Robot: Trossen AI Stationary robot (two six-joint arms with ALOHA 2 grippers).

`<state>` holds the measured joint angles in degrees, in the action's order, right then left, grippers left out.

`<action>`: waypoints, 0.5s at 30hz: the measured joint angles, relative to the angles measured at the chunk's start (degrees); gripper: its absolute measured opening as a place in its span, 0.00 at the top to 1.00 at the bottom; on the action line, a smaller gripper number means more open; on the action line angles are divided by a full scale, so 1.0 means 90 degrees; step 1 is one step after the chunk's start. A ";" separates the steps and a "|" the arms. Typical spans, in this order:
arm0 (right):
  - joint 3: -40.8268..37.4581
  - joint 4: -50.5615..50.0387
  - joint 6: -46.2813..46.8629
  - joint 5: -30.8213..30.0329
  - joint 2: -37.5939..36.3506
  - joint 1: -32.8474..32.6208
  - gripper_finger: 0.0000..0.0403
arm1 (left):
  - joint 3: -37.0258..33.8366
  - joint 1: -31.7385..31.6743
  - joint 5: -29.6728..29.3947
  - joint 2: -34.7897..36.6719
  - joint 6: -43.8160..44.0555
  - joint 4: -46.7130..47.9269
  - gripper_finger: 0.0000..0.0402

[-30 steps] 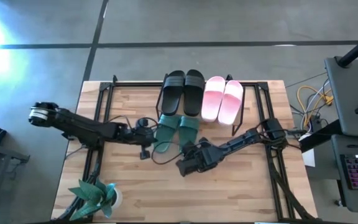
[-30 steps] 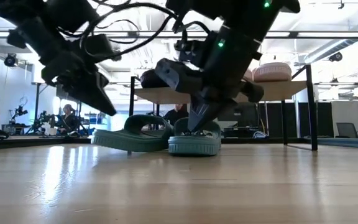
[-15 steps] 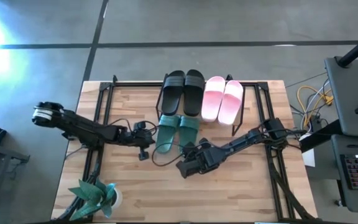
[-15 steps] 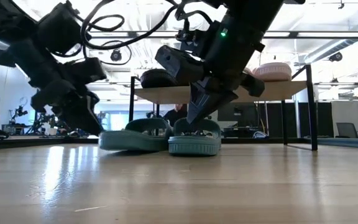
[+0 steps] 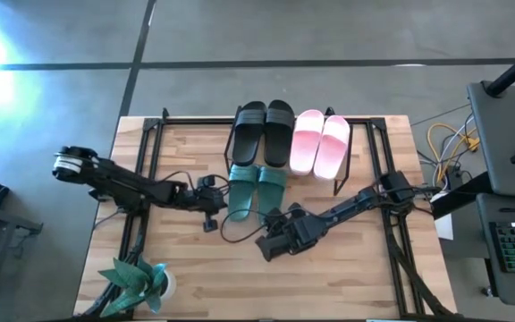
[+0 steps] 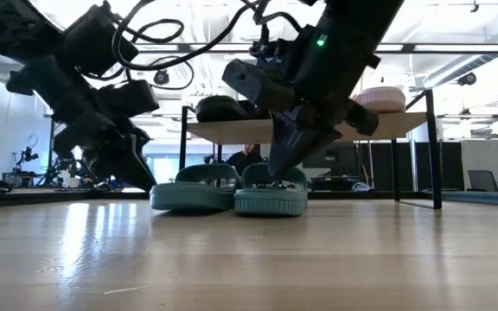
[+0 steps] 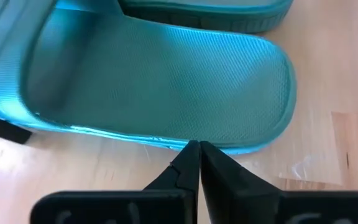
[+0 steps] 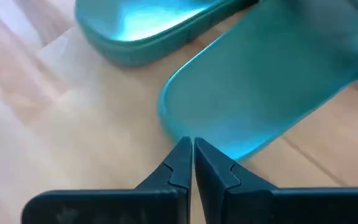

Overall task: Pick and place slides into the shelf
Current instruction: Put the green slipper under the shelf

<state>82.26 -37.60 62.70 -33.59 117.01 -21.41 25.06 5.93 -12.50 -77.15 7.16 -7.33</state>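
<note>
On the wooden tabletop, the shelf carries the black pair of slides and the light pink pair on its plank top. The teal-green pair lies side by side on the tabletop, toes tucked under the shelf's front edge. The left gripper, fingers pressed together and holding nothing, touches the outer side of the left teal slide. The right gripper, likewise closed and empty, points at the heel of the right teal slide. A potted plant stands at the tabletop's near-left corner.
</note>
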 joint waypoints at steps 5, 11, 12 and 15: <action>0.0001 0.0115 0.0228 0.0540 0.0010 -0.0192 0.97 | -0.0007 -0.0002 -0.0001 0.0437 0.0045 0.0359 1.00; -0.0010 0.0468 0.0086 0.0902 0.0316 -0.0141 0.97 | -0.0032 0.0002 -0.0003 0.0700 0.0044 0.0417 1.00; -0.0010 0.0556 0.0021 0.0904 0.0343 -0.0090 0.97 | -0.0032 0.0002 -0.0003 0.0700 0.0046 0.0440 1.00; -0.0003 0.0705 -0.0149 0.0900 0.0432 0.0068 0.97 | -0.0032 0.0002 -0.0005 0.0677 0.0048 0.0432 1.00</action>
<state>82.23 -31.25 61.36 -25.50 120.90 -20.80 24.77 5.96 -12.55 -71.06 7.60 -3.44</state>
